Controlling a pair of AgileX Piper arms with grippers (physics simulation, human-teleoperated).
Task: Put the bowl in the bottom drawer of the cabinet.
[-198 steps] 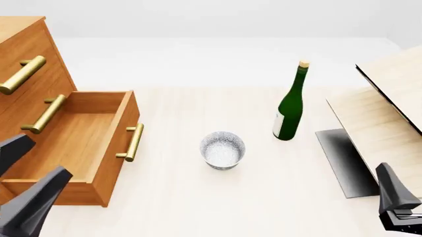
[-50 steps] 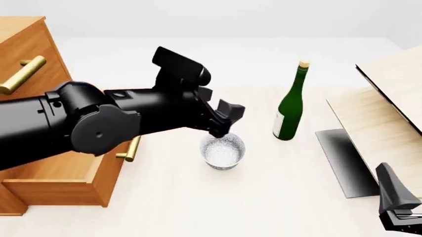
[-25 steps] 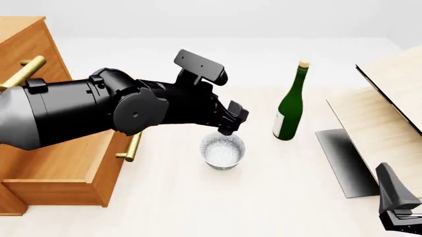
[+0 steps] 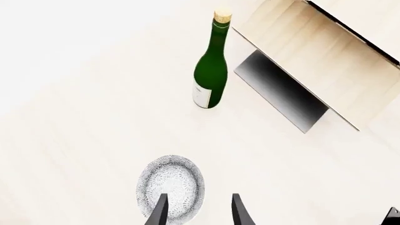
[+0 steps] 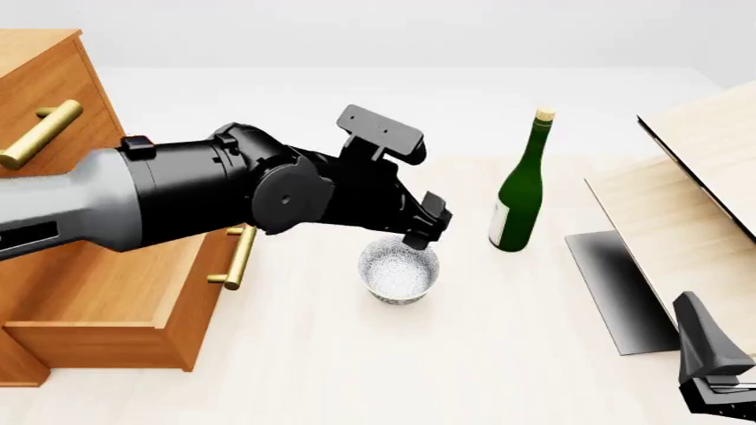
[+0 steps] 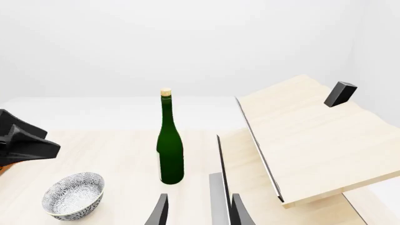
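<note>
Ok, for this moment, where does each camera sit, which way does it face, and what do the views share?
Front view: above and behind the arms, looking forward and down at the speckled white bowl; shows the left arm and left tool.
Left wrist view: behind the left tool, looking down over the bowl.
Right wrist view: behind the right tool, low, facing the green glass bottle.
Shared: all three show bowl and bottle.
</note>
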